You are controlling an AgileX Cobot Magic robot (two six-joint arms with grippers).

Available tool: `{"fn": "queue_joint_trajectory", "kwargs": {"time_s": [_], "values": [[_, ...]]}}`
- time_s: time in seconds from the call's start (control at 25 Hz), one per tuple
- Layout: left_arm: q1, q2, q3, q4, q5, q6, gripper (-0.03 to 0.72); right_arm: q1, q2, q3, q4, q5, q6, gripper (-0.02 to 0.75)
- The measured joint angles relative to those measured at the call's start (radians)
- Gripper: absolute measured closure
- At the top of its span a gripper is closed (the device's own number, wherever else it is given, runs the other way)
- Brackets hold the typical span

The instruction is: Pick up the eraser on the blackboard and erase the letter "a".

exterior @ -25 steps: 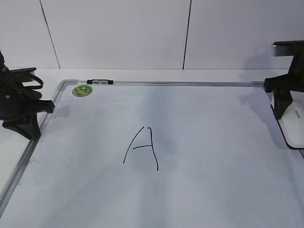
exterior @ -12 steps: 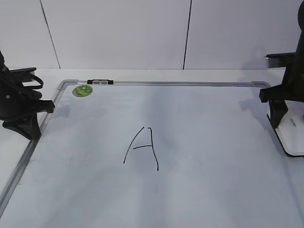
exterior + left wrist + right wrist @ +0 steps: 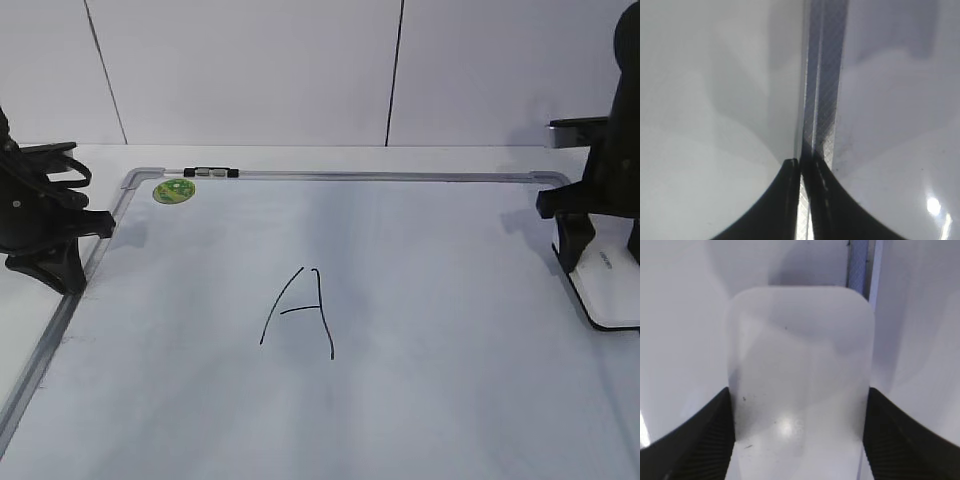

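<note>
While lowered further, right pincer [image 3: 797, 440] straddles eraser [image 3: 800, 380]

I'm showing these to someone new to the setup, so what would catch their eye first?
Probably the tall pointed capital "A" in thin black marker, alone in the middle of the large pale dry-erase board with the silver frame. Next, the right gripper straddling the white rounded plastic eraser at the board's right edge, one finger along each side. The round green sticker at the far left corner is the only colour.
</note>
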Motion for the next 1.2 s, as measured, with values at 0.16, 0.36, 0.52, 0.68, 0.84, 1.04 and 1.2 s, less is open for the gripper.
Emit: {"fn": "queue_joint_trajectory", "kwargs": {"time_s": [0.16,0.36,0.52,0.68,0.84,1.04,1.2], "values": [[0.0,0.0,0.0,0.0,0.0,0.0,0.647,0.0,0.018,-0.01,0.004,0.0,-0.002,0.195],[0.0,0.0,0.0,0.0,0.0,0.0,0.647,0.0,0.025,-0.029,0.005,-0.002,-0.002,0.195],[0.0,0.0,0.0,0.0,0.0,0.0,0.647,0.0,0.025,-0.042,-0.011,-0.002,-0.002,0.195],[0.0,0.0,0.0,0.0,0.0,0.0,0.647,-0.001,0.025,-0.056,-0.014,-0.002,-0.004,0.195],[0.0,0.0,0.0,0.0,0.0,0.0,0.647,-0.001,0.025,-0.062,-0.014,-0.002,-0.004,0.195],[0.0,0.0,0.0,0.0,0.0,0.0,0.647,-0.002,0.025,-0.062,-0.014,-0.002,-0.004,0.195],[0.0,0.0,0.0,0.0,0.0,0.0,0.647,-0.002,0.025,-0.062,-0.014,-0.002,-0.004,0.195]]}}
